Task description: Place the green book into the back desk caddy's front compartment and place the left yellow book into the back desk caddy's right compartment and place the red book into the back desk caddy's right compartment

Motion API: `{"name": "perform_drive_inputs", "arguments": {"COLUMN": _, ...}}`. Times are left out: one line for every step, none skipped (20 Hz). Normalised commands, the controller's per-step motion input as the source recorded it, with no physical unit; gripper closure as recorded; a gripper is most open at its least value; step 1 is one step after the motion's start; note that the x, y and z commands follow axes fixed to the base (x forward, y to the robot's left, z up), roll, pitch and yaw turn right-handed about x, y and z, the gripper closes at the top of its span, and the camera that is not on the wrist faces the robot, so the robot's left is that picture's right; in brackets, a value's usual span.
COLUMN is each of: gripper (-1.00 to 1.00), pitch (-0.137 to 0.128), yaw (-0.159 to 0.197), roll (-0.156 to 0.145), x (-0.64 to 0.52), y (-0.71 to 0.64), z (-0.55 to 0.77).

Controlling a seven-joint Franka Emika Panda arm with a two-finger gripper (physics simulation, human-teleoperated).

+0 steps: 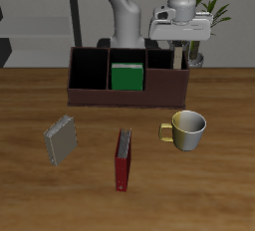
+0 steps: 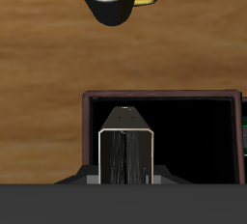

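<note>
Yellow book [image 2: 126, 151]: held upright by the gripper [image 1: 179, 48], closed on it, over the right compartment [image 2: 193, 136], upper right of the exterior frame.
Green book [image 1: 127, 76]: already standing in the front compartment [image 1: 127, 68].
Red book [image 1: 123, 158]: standing upright on the bench [image 1: 219, 185], lower centre.
Advice: lower straight, keeping clear of the divider and the back desk caddy [image 1: 90, 98] wall, then release.
Mug [image 1: 186, 128]: nearby; ignore.
</note>
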Motion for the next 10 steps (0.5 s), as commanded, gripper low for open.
{"name": "perform_drive_inputs", "arguments": {"gripper": 1.0, "pitch": 0.073, "yaw": -0.017, "roll": 0.036, "x": 0.06, "y": 0.1, "z": -0.16}}
{"name": "perform_drive_inputs", "arguments": {"gripper": 1.0, "pitch": 0.0, "yaw": 0.023, "roll": 0.011, "x": 0.02, "y": 0.02, "z": -0.13}}
{"name": "perform_drive_inputs", "arguments": {"gripper": 1.0, "pitch": -0.038, "yaw": 0.028, "roll": -0.118, "x": -0.13, "y": -0.02, "z": -0.12}}
{"name": "perform_drive_inputs", "arguments": {"gripper": 1.0, "pitch": 0.013, "yaw": 0.108, "roll": -0.025, "x": 0.0, "y": -0.07, "z": -0.07}}
{"name": "perform_drive_inputs", "arguments": {"gripper": 1.0, "pitch": 0.076, "yaw": -0.079, "roll": 0.064, "x": 0.1, "y": 0.05, "z": -0.18}}
{"name": "perform_drive_inputs", "arguments": {"gripper": 1.0, "pitch": -0.037, "yaw": 0.018, "roll": -0.032, "x": 0.04, "y": -0.05, "z": 0.0}}
{"name": "perform_drive_inputs", "arguments": {"gripper": 1.0, "pitch": -0.052, "yaw": 0.033, "roll": -0.051, "x": 0.0, "y": -0.15, "z": -0.03}}
{"name": "perform_drive_inputs", "arguments": {"gripper": 1.0, "pitch": 0.073, "yaw": -0.041, "roll": -0.028, "x": 0.13, "y": -0.1, "z": -0.13}}
{"name": "perform_drive_inputs", "arguments": {"gripper": 1.0, "pitch": 0.025, "yaw": 0.008, "roll": 0.013, "x": 0.08, "y": -0.04, "z": -0.12}}
{"name": "perform_drive_inputs", "arguments": {"gripper": 1.0, "pitch": 0.015, "yaw": 0.0, "roll": -0.055, "x": 0.05, "y": -0.09, "z": -0.16}}
